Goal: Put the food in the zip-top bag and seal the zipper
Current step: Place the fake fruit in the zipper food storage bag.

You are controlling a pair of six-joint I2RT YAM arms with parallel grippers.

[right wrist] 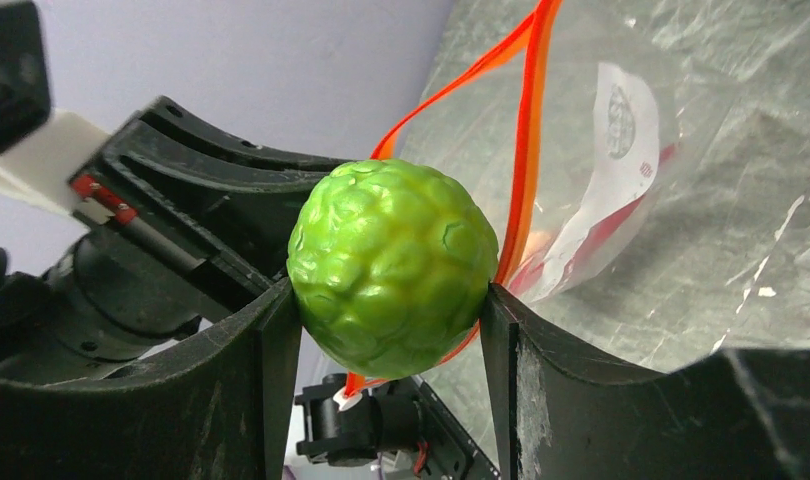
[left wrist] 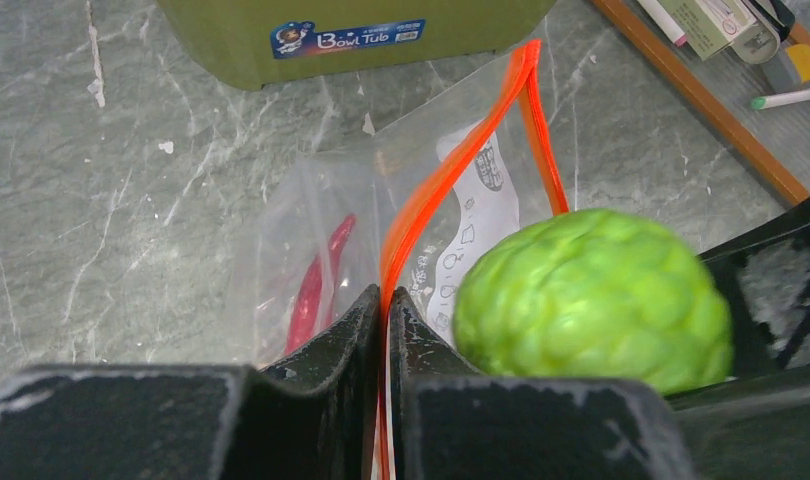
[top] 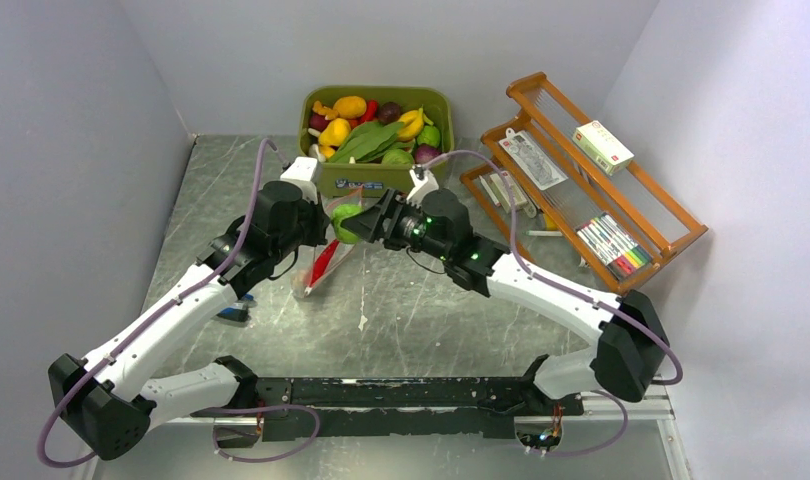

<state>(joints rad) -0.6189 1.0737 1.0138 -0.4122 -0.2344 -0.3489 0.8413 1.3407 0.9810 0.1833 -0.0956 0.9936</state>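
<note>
Right fingers (right wrist: 231,400), filling the foreground of the right wrist view, are clamping the green round fruit (right wrist: 391,265) on 2 opposite sides, half spread around it. Left fingers (left wrist: 326,400), fully closed, are pinching 1 lip of the zipper (left wrist: 451,170) of the zip-top bag (left wrist: 311,210) and holding that lip up, while the bag's lower end is resting on the table (top: 411,300). From the pinch, the red-orange strip is running away toward the green tub (left wrist: 361,40). There it is joining the 2nd lip, which is passing back behind the fruit. The mouth is thus gaping as a narrow wedge, with the fruit sitting in that wedge, just beside the pinched lip. The clear body is lying below and beyond the mouth, and a red chili (left wrist: 316,280) is already inside. Both arms are standing extended forward and inward, wrists facing each other in front of the tub. As the right arm is carrying the fruit, insertion appears to fall to it. The coming move is probably calling for a push along the wedge, down into the body, before release; sideways drift could snag the free lip.
</note>
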